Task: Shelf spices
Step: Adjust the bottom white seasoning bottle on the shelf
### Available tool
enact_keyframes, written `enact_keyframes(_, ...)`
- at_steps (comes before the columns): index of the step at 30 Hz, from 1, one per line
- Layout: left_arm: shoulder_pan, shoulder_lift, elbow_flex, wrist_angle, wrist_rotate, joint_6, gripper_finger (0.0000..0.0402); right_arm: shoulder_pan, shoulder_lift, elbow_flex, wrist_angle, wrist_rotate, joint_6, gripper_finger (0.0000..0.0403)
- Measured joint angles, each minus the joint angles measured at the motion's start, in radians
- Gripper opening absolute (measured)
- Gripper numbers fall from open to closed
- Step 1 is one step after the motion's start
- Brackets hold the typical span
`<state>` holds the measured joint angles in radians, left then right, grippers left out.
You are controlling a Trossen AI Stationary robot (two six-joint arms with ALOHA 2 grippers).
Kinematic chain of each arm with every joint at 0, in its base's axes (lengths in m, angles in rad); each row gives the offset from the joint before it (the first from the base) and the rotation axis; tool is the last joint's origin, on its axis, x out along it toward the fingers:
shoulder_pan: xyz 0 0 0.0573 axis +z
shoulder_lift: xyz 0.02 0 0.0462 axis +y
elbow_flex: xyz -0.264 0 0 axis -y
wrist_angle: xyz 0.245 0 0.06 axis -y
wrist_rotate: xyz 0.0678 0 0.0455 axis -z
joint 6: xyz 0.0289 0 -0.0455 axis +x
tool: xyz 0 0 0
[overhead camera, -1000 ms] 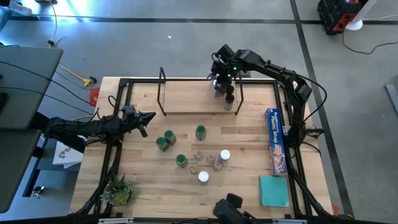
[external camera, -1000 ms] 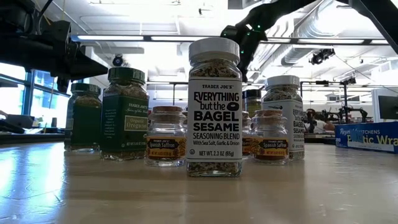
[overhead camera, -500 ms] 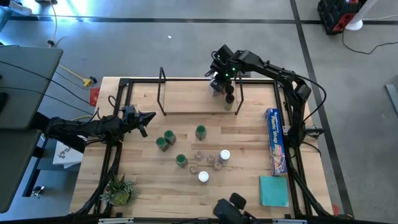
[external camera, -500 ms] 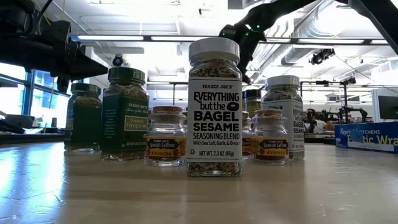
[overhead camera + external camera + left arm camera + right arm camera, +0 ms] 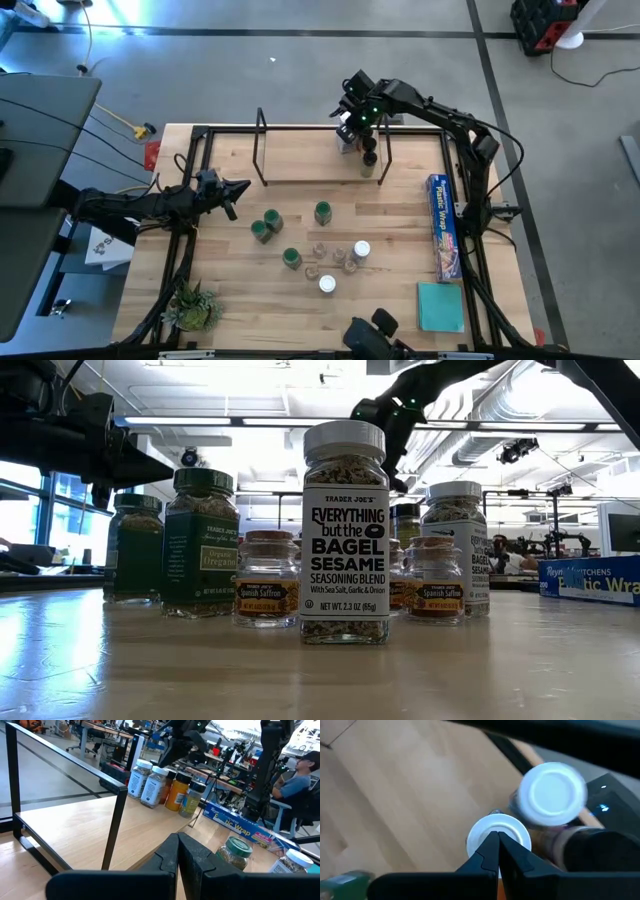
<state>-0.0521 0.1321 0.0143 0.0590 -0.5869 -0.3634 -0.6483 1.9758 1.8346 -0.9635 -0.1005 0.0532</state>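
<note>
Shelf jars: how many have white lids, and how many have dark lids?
White-lidded clear glass jars: 2
Dark-lidded glass jars: 3
Total on the light-wood shelf: 5

The high camera looks straight down on the whole counter [image 5: 230, 290]. The low camera sits at counter height, close behind the bagel seasoning jar [image 5: 345, 532], facing far. Both wrist cameras see the shelf [image 5: 95, 827].
</note>
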Motion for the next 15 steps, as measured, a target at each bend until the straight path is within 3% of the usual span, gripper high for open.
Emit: enact_keyframes(15, 0.000, 0.000, 0.000, 0.000, 0.000, 0.000, 0.0005, 0.000, -0.001, 0.108, -0.055, -0.012, -0.035, 0.0000)
